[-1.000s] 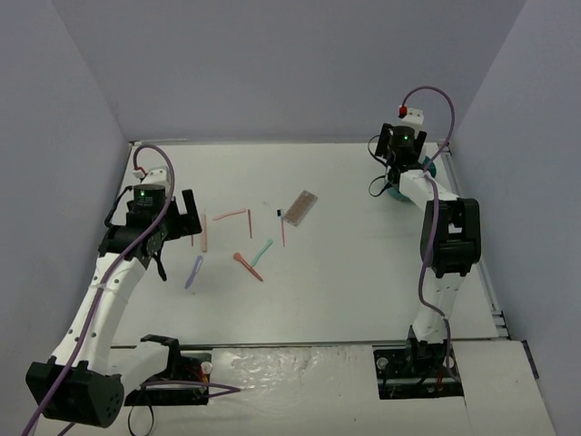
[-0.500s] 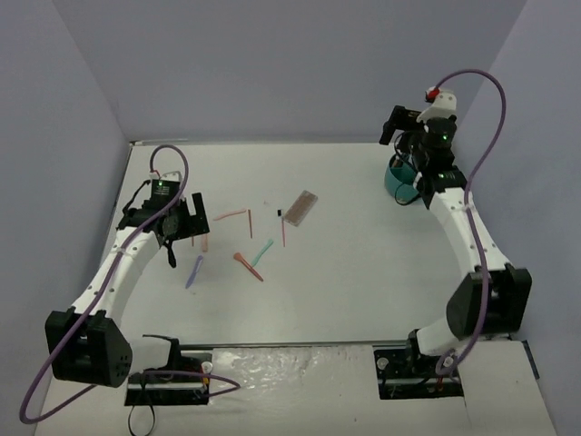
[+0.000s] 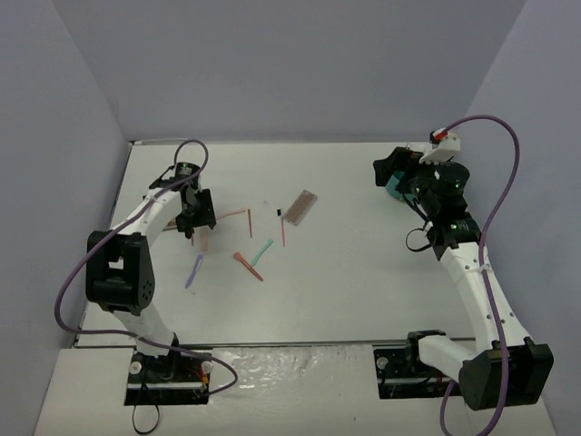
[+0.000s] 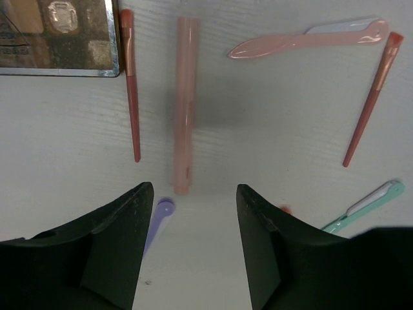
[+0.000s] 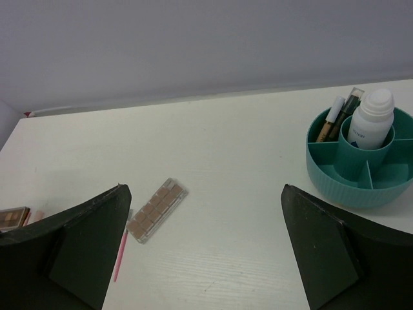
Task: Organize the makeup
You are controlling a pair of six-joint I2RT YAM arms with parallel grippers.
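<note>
Pale pink plastic stick (image 4: 184, 103) lies flat on the white table (image 4: 271, 129) — thin red brush (image 4: 132, 97) and flat brown rectangular palette (image 4: 58, 35) beside it.

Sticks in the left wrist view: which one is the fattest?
The pale pink tube in the middle. It is wide all along its length; the two red brushes on either side are thin and taper to points.
</note>
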